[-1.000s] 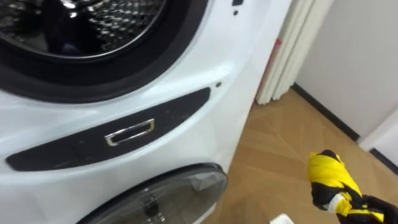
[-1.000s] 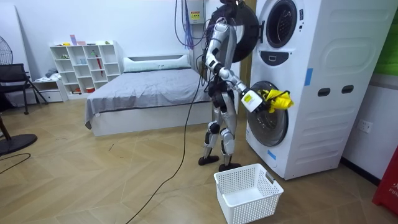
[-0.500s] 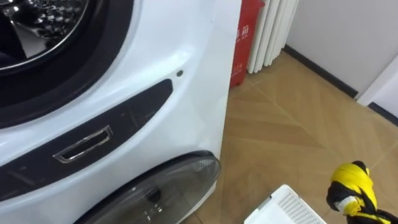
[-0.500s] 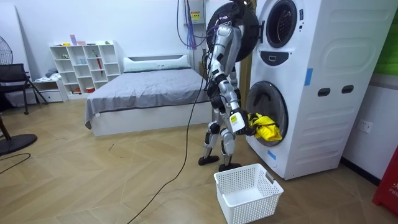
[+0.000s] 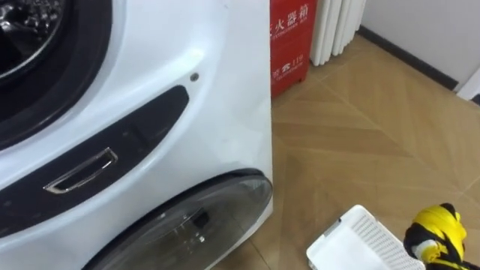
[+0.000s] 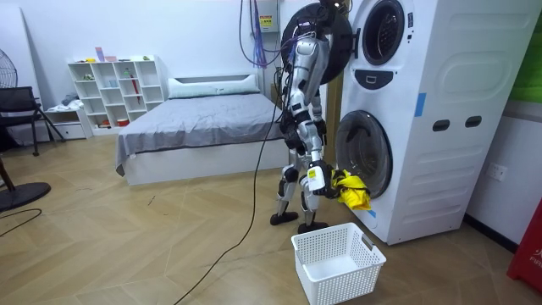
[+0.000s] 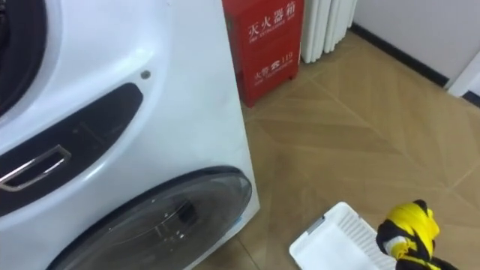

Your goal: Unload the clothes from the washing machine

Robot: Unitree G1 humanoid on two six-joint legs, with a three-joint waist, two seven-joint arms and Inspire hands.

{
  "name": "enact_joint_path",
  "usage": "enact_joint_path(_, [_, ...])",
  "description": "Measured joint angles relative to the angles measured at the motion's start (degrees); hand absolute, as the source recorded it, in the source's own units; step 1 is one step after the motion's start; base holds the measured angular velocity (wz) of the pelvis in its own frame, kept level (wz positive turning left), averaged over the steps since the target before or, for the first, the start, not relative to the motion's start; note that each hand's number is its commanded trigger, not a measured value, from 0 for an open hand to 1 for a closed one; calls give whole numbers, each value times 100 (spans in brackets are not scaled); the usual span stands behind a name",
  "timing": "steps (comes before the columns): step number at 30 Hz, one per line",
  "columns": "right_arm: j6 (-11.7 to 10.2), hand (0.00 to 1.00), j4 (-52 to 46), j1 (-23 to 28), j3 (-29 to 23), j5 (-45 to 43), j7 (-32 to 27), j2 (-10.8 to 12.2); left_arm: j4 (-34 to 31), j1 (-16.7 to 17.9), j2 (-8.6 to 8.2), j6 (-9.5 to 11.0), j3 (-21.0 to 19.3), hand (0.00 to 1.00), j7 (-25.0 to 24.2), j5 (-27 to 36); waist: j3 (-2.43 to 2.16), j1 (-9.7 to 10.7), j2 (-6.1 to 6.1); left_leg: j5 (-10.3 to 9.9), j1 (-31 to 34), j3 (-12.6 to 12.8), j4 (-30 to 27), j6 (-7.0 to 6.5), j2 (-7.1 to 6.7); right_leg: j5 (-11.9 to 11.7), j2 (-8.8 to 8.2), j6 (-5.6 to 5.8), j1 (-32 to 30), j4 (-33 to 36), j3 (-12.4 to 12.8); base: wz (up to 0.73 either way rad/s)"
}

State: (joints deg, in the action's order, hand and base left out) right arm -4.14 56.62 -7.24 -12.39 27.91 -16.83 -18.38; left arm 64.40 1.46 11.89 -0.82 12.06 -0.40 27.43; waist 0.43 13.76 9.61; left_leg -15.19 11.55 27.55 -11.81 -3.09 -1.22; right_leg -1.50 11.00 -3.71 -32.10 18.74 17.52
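A yellow cloth (image 5: pixel 439 227) hangs clenched in the robot's right hand (image 6: pixel 320 183), above a white basket (image 6: pixel 315 276) on the wood floor (image 5: pixel 375 150), in front of the white washer (image 5: pixel 225 90), with a red box (image 5: pixel 291 37) beside it and a bed (image 6: pixel 195 127) and shelf (image 6: pixel 114 93) farther back.

Bedroom with white walls (image 6: pixel 169 34) and a herringbone wood floor (image 6: pixel 127 246). Grey-covered bed (image 6: pixel 199 127) against the back wall, white cube shelf (image 6: pixel 114 85) beside it, black chair (image 6: pixel 19 106) at the room view's left. Red cabinet (image 5: pixel 291 37) and white ribbed column (image 5: pixel 337 26) side by side along a dark-skirted wall.
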Motion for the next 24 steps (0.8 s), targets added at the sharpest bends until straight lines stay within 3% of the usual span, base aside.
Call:
enact_joint_path(2, [-17, 59, 73, -45, 5, 8, -78, -1, 3, -15, -16, 1, 25, 0, -1, 1, 0, -2, 0, 13, 35, 0, 8, 4, -14, -1, -10, -1, -42, 16, 8, 0])
enact_joint_path(3, [-37, 24, 94, -66, 0, 12, -146, -3, 7, -37, -15, 8, 47, 0, 0, 3, -1, -2, 3, 31, 65, -6, 8, 1, -26, -5, -14, -3, -64, 20, 26, 3])
enact_joint_path(4, [-59, 0, 101, -71, 0, 8, -184, -3, 11, -52, -15, 9, 51, 0, -1, 3, -1, -3, 5, 40, 78, -10, 8, -3, -31, -10, -16, -4, -71, 17, 35, 5])
enact_joint_path(11, [-351, 0, 240, -86, 129, 91, -308, -2, 115, -111, -15, 129, 127, 0, -28, 3, -8, -19, 46, 78, 162, -281, 2, -82, -69, -106, -59, -40, -71, -9, -4, 5])
enact_joint_path(24, [-471, 0, 445, 70, 215, 546, -305, 11, 198, -106, -18, 262, 225, 0, -24, 242, -20, -15, 76, 99, 178, -414, 11, -66, -70, -126, -59, -82, -68, -22, -67, 2])
